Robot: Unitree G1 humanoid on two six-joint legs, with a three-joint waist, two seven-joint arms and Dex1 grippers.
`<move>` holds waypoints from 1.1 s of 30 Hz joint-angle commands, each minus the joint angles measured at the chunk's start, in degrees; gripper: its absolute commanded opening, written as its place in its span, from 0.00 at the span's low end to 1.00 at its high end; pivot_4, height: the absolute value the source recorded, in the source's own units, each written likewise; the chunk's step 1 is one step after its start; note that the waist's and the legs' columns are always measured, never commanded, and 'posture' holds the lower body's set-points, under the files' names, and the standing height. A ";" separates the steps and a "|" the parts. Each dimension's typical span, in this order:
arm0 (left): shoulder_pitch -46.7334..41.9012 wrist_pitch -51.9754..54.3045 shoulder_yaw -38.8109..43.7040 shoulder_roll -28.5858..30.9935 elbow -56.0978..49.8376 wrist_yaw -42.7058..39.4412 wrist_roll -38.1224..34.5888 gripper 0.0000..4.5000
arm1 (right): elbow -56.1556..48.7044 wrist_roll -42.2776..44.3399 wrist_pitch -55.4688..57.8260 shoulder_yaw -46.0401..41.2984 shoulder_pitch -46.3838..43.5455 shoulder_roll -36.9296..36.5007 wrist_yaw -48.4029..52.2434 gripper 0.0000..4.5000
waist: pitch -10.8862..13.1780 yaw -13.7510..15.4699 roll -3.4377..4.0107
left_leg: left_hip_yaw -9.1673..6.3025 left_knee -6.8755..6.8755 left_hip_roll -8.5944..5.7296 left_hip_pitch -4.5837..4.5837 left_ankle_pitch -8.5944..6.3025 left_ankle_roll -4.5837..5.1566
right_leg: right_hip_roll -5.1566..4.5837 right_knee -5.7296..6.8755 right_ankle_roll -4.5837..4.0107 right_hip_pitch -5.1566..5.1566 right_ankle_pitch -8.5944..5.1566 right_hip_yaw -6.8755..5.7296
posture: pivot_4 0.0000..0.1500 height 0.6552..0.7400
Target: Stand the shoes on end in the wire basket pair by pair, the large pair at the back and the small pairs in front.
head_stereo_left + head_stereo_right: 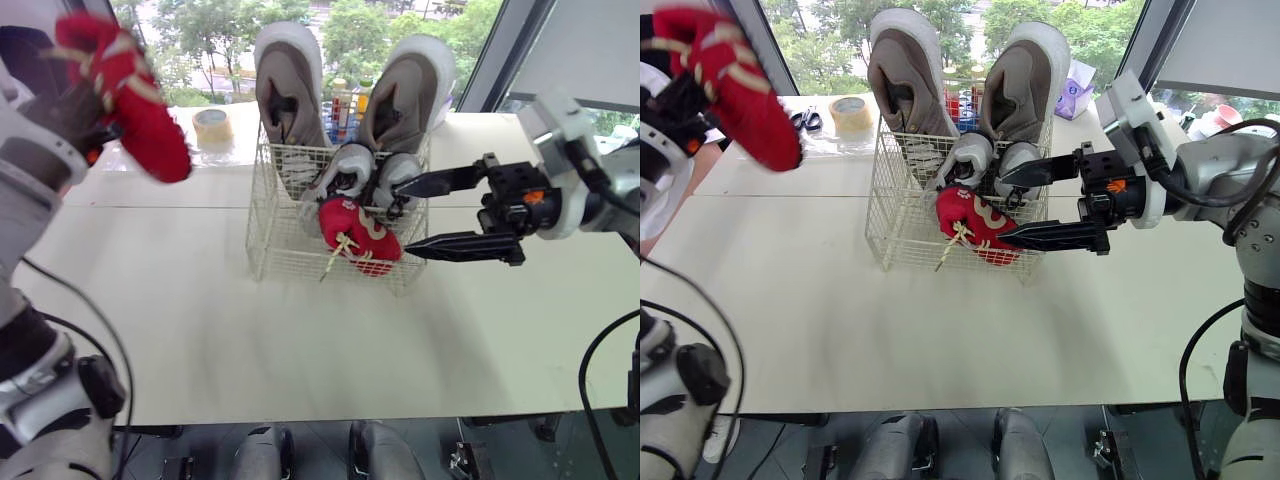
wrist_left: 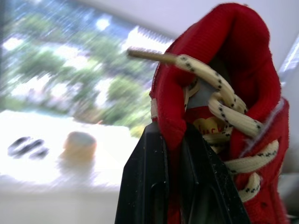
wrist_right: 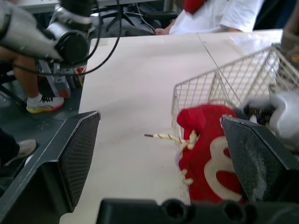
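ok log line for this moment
left hand: shut on red shoe, raised | right hand: open at wire basket | in basket: large grey pair back, small grey pair, second red shoe front

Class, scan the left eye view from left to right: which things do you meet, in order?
In order: raised red shoe → tape roll → wire basket → right gripper, open, at the basket's right edge.

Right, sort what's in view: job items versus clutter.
Job: wire basket, large grey shoes, small grey shoes, red shoe in basket, held red shoe.
Lying about: tape roll, scissors, bottles behind the basket.
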 commanded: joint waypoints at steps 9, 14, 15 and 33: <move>10.59 -24.05 -26.05 -6.13 -1.53 -11.46 29.28 0.01 | -1.61 1.43 2.94 -2.15 -0.58 -0.27 -4.34 1.00 | -0.07 0.11 0.14 | 0.06 0.11 0.23 0.05 -0.04 0.41 | 0.58 -0.03 -0.02 0.08 0.00 0.06 | 1.00 1.00; 15.55 -32.36 -31.64 -9.27 1.42 -11.64 40.22 0.01 | -2.87 3.03 4.70 -3.43 0.41 -0.72 -6.21 1.00 | -0.08 0.14 0.15 | 0.07 0.12 0.24 0.03 -0.11 0.53 | 0.57 -0.07 -0.01 0.09 0.00 0.06 | 1.00 1.00; 16.58 -33.61 -32.07 -10.23 2.24 -11.74 41.18 0.01 | -3.11 3.22 4.97 -3.71 0.68 -0.84 -6.55 1.00 | -0.08 0.15 0.14 | 0.07 0.13 0.25 0.03 -0.13 0.58 | 0.57 -0.06 -0.01 0.09 0.00 0.06 | 1.00 1.00; 29.08 -36.83 -31.34 -11.79 2.16 -16.10 47.55 0.36 | -3.34 4.67 4.87 -4.81 2.81 -0.31 -9.63 1.00 | -0.19 0.10 0.33 | 0.05 0.16 0.35 0.07 -0.23 0.75 | 0.57 -0.02 -0.05 0.07 0.01 0.04 | 1.00 1.00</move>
